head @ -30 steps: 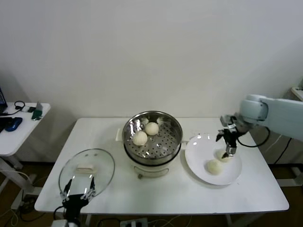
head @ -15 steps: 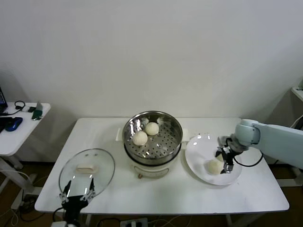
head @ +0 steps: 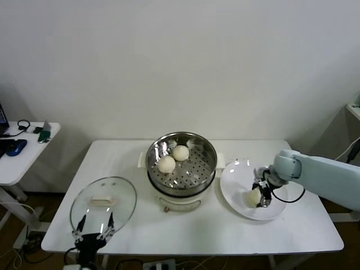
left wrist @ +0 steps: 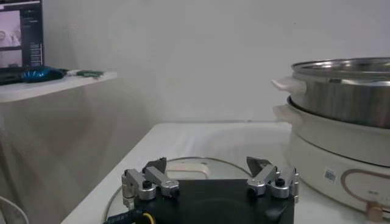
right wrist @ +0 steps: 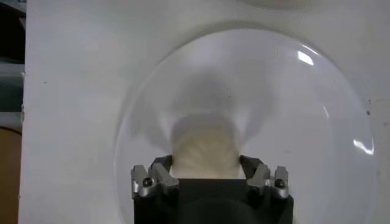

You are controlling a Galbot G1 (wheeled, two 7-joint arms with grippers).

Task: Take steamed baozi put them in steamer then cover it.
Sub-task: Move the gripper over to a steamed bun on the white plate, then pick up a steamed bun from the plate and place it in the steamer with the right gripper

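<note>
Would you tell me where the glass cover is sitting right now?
In the head view the cover lies flat on the table's front left corner, left of the steamer, just beyond the left gripper.

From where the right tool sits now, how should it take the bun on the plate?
Grip the bun across its widest part, coming straight down from above. It is a smooth dome lying on the flat plate, so only its round sides offer purchase. In the right wrist view the right tool already has a finger on each side of it; a gentle squeeze seems wise, since dough probably dents.
</note>
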